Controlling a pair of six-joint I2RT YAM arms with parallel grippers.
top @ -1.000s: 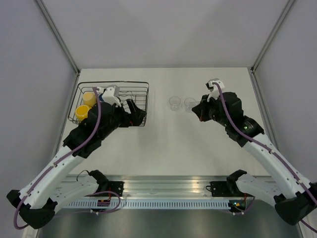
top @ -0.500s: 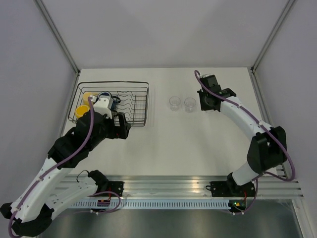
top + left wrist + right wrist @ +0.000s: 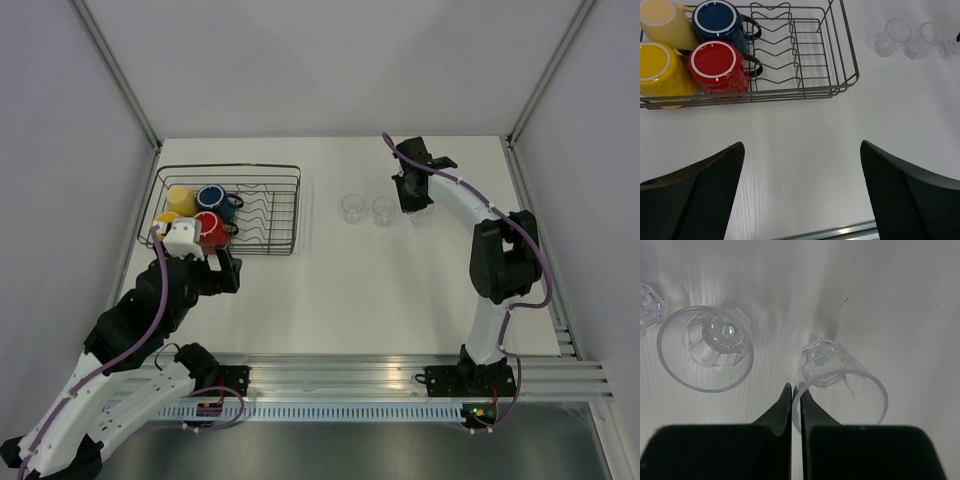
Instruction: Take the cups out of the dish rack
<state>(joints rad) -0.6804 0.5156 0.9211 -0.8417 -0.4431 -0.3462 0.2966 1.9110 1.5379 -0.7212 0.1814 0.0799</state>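
— Tumbler (image 3: 840, 385) first: the right gripper (image 3: 794, 390) pinches its thin clear wall, jaws almost closed, at lower middle of the wrist view. I'd release only once the faceted base sits flat.

— And the left gripper (image 3: 801, 145)?

— Spread wide and empty, below the black wire dish rack (image 3: 790, 91). The glossy red mug (image 3: 717, 65) sits bottom-up inside it at upper left, nearest of the mugs.

no legible text in any view, no labels, brands, numbers or signs, mugs (image 3: 717, 67) plain glazed, clear tumbler (image 3: 825, 365) unmarked, dish rack (image 3: 790, 93) bare black wire
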